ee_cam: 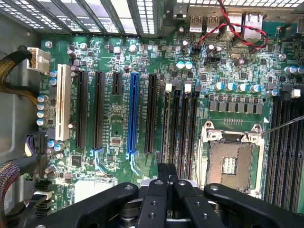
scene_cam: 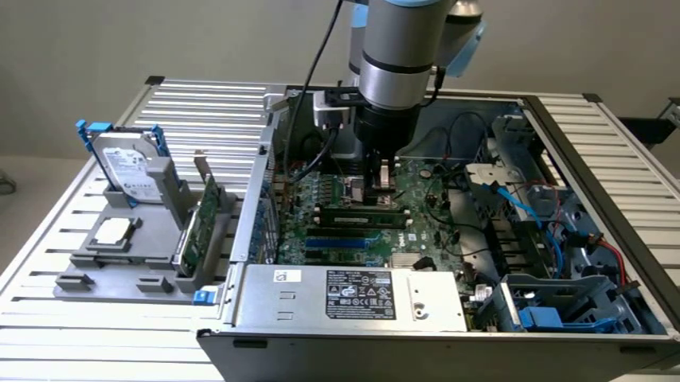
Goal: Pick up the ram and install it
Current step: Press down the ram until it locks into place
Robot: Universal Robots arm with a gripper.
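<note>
Gripper (scene_cam: 384, 188) low inside open computer case (scene_cam: 425, 354), over motherboard (scene_cam: 425, 227); fingers pressed together, nothing visibly pinched. Ram (scene_cam: 365, 215) lies along memory slots, just near of gripper; seated or loose, cannot tell. Wrist view: fingertips (ee_cam: 159, 190) above black slots (ee_cam: 180, 123), beside empty processor socket (ee_cam: 232, 161). Hard drive (scene_cam: 130, 169) in holder at exterior view's left

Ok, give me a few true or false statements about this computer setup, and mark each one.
1. The gripper hangs over the motherboard inside the case. True.
2. Its jaws are wide open. False: they are shut.
3. The hard drive is mounted inside the case. False: it stands in the grey holder outside the case, on the exterior view's left.
4. The blue slot holds no card. True.
</note>
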